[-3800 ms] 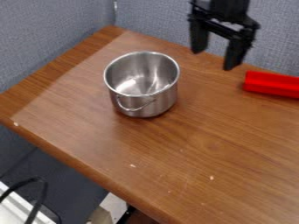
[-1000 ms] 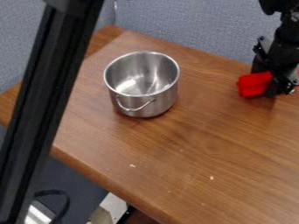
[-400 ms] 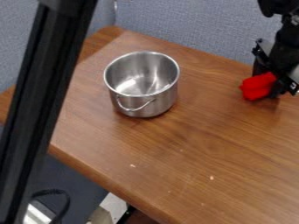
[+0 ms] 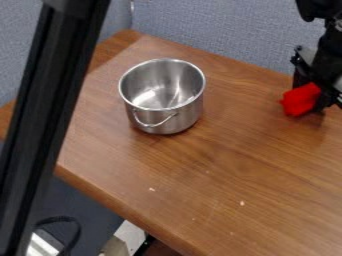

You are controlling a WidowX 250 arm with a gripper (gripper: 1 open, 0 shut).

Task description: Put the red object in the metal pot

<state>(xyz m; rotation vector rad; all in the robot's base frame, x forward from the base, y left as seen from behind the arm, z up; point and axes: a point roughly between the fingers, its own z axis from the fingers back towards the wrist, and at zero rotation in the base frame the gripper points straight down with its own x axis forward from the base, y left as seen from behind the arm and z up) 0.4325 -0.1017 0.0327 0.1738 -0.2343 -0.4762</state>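
The red object lies at the table's right edge, only its near end showing. My gripper points down over it, its black fingers on either side and shut on it. The block seems to rest on or just above the wood. The metal pot stands upright and empty at the left middle of the table, well left of the gripper, its wire handle hanging down the front.
A thick black arm link crosses the left foreground diagonally and hides part of the table's left corner. The wooden table ends close in front and at the left. A grey wall stands behind.
The gripper has moved slightly to the right. The red object's visible end has shifted slightly right with it. The pot is unmoved.
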